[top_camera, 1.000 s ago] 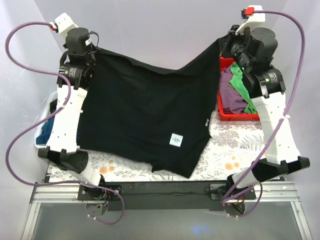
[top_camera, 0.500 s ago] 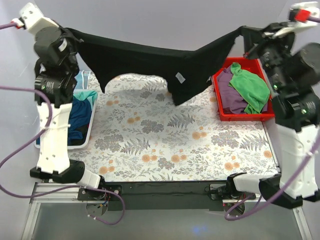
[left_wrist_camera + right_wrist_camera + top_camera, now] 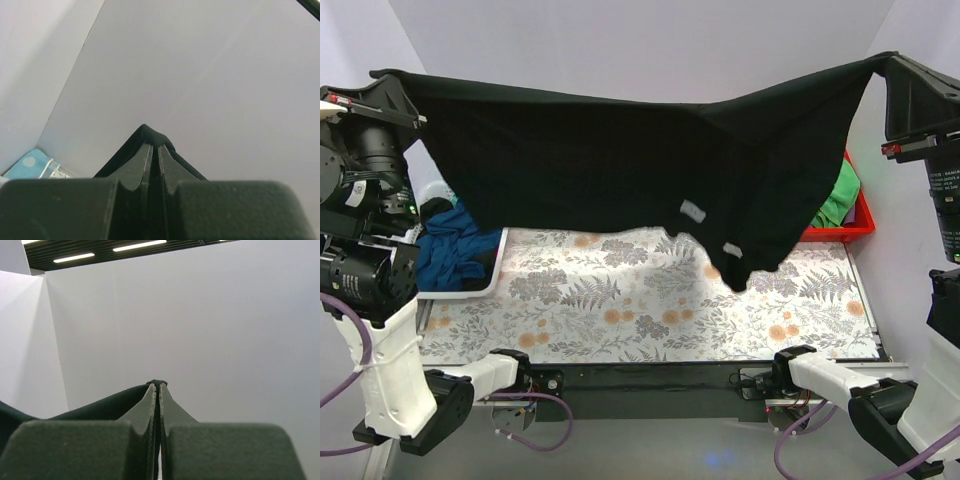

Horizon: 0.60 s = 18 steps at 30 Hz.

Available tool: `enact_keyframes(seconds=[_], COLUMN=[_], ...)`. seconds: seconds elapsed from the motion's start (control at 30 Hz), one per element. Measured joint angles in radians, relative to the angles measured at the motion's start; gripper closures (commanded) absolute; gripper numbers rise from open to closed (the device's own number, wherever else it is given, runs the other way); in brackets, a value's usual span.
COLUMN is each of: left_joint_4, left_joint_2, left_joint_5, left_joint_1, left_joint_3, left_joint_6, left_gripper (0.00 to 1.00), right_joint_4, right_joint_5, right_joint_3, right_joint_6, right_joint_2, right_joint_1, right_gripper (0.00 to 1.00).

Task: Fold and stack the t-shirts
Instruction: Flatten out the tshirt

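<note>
A large black t-shirt (image 3: 610, 165) hangs stretched wide in the air above the flower-patterned table (image 3: 640, 310), close to the top camera, with small white labels (image 3: 692, 211) showing. My left gripper (image 3: 382, 80) is shut on its left corner, high at the upper left. My right gripper (image 3: 892, 62) is shut on its right corner, high at the upper right. In the left wrist view black cloth (image 3: 150, 135) is pinched between the shut fingertips (image 3: 154, 147). In the right wrist view black cloth (image 3: 95, 410) runs off to the left from the shut fingertips (image 3: 158, 386).
A white tray (image 3: 490, 268) at the left holds a dark blue and teal t-shirt (image 3: 455, 245). A red bin (image 3: 858, 215) at the right holds a green garment (image 3: 838, 195), mostly hidden behind the black cloth. White walls close in the back and sides.
Both arms have risen and spread apart, lifting the black t-shirt off the table and pulling it into a wide hanging sheet toward the camera.
</note>
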Motion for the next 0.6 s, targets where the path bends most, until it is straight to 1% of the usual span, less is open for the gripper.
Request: enact_keyframes(seconds=[0.07, 0.17, 0.3, 0.43, 0.5, 0.6], left_joint_4=[0.011, 0.037, 0.077, 0.109, 0.113, 0.127], left_joint_2=[0.005, 0.029, 0.103, 0.221, 0.306, 0.441], left_joint_5=[0.010, 0.021, 0.040, 0.069, 0.076, 0.080], left_joint_1=[0.000, 0.000, 0.000, 0.000, 0.000, 0.000], left_joint_3=[0.001, -0.044, -0.191, -0.375, -0.458, -0.555], left_joint_6=[-0.002, -0.019, -0.060, -0.107, -0.128, -0.156], left_gripper=[1.00, 1.00, 1.00, 1.00, 1.00, 1.00], right_joint_4=[0.017, 0.054, 0.109, 0.153, 0.187, 0.201], right_joint_5=[-0.004, 0.002, 0.045, 0.095, 0.113, 0.127], right_joint_3=[0.009, 0.008, -0.029, -0.171, -0.283, -0.418], right_joint_6=[-0.004, -0.019, -0.041, -0.053, -0.053, -0.045], right_joint_2=[0.011, 0.046, 0.134, 0.230, 0.287, 0.431], right_joint_1=[0.000, 0.000, 0.000, 0.000, 0.000, -0.003], right_gripper=[0.99, 0.99, 0.99, 0.99, 0.99, 0.99])
